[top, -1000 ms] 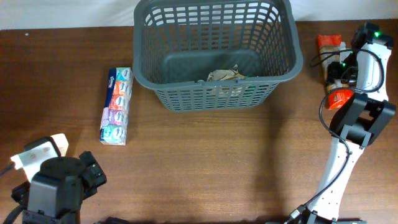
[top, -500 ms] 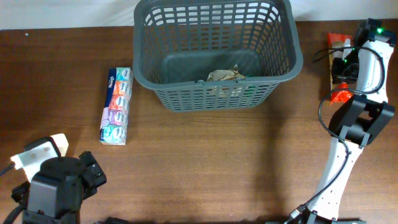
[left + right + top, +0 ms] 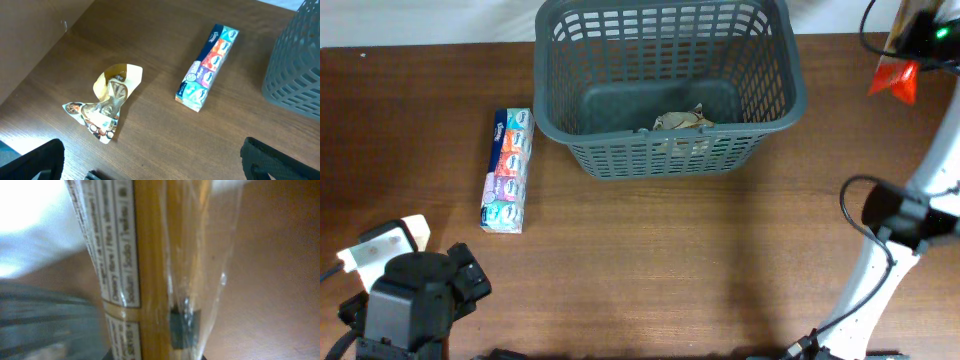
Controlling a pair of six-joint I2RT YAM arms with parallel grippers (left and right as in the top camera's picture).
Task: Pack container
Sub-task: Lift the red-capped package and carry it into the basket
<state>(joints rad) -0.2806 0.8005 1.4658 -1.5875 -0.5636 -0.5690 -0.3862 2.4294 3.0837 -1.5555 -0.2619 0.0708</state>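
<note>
The container [image 3: 665, 150] is a large dark grey slotted basket at the back centre of the table, with a crumpled tan packet [image 3: 682, 121] on its base. My right gripper [image 3: 910, 45] is raised at the far right, shut on an orange snack packet [image 3: 893, 78] that hangs from it. In the right wrist view that packet [image 3: 150, 265] fills the frame between the jaws [image 3: 155, 352], its label facing left, with the container [image 3: 40, 320] blurred at the left. My left gripper [image 3: 155, 170] stands open high over the table's front left, with nothing between its fingers.
A long multicoloured tissue pack [image 3: 508, 170] lies left of the container, also in the left wrist view [image 3: 207, 67]. A crumpled yellow snack packet [image 3: 107, 102] lies on the wood near my left gripper. The right arm's white links [image 3: 880, 250] rise along the right edge.
My right gripper has closed on the orange packet at the right of the table and lifted it up and toward the back. The left arm has not moved.
</note>
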